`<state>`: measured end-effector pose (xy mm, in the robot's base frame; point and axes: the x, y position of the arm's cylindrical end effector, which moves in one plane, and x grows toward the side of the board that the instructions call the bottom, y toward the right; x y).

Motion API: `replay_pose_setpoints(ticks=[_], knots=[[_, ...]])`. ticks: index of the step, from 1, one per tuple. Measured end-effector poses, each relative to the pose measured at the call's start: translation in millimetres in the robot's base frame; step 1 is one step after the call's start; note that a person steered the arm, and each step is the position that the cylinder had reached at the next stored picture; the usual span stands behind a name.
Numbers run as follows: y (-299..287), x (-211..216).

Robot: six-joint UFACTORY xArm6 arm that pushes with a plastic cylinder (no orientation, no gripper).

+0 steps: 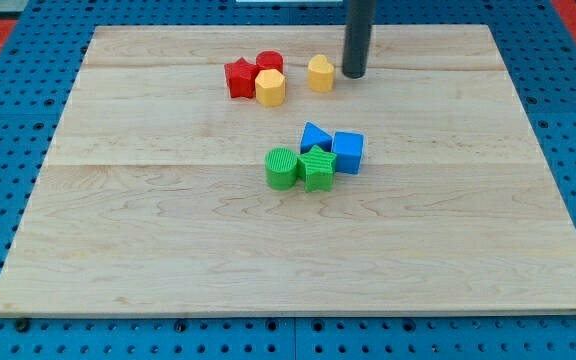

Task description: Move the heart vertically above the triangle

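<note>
Green pair: green cylinder and green star sit nearest the board's bottom edge, touching, near the centre.
Blue pair: blue triangle and blue cube are packed just behind the greens, so the cluster stays tight.
Heart: yellow heart is close to the top edge, already roughly in line above the triangle.
Tip: my tip is right beside the heart's right flank, placed, I judge, to nudge it leftward.
Neighbours: yellow hexagon, red star, red cylinder huddle left of the heart.
Jaws: none here, only a rod.
Board: wooden board.
</note>
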<state>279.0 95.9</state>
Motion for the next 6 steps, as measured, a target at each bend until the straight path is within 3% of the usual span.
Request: replay_pose_setpoints(ticks=[2, 3, 6], knots=[[-53, -38], [-68, -16], [33, 50]])
